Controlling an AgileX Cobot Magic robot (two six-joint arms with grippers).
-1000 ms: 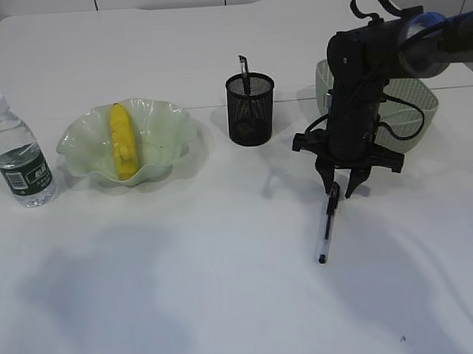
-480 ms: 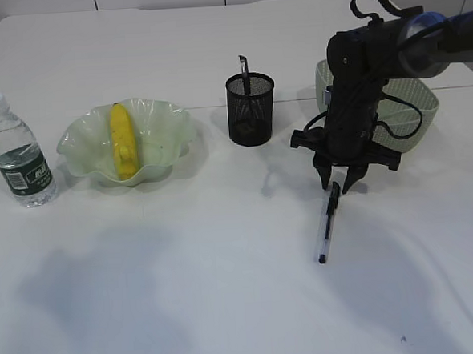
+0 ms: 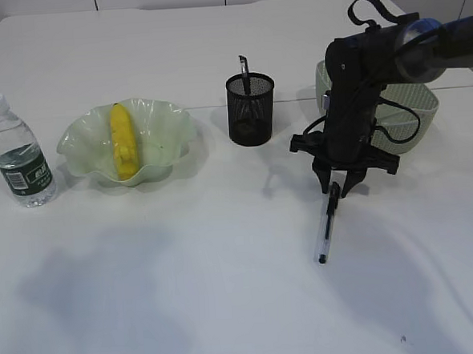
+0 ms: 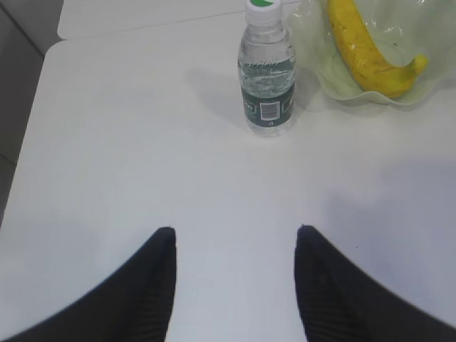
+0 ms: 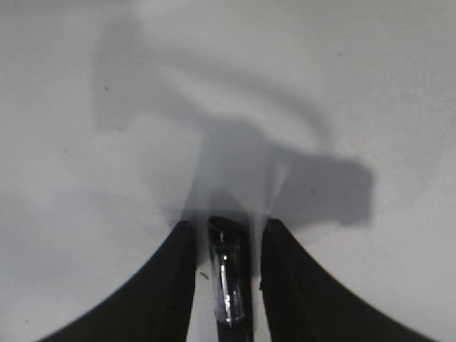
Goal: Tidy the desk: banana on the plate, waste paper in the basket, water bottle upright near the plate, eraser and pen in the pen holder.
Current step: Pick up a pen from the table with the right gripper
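Beside pen (image 3: 326,226): pen holder (image 3: 251,109), basket (image 3: 413,106).

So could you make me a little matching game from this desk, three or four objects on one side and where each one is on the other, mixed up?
Things:
1. banana
2. water bottle
3. pen
4. pen holder

Places:
A. standing upright at the far left of the desk
B. lying on the table, its top end between the right gripper's fingers
C. lying in the green wavy plate
D. standing in the middle of the desk, beside the plate

Pairs: 1-C, 2-A, 3-B, 4-D
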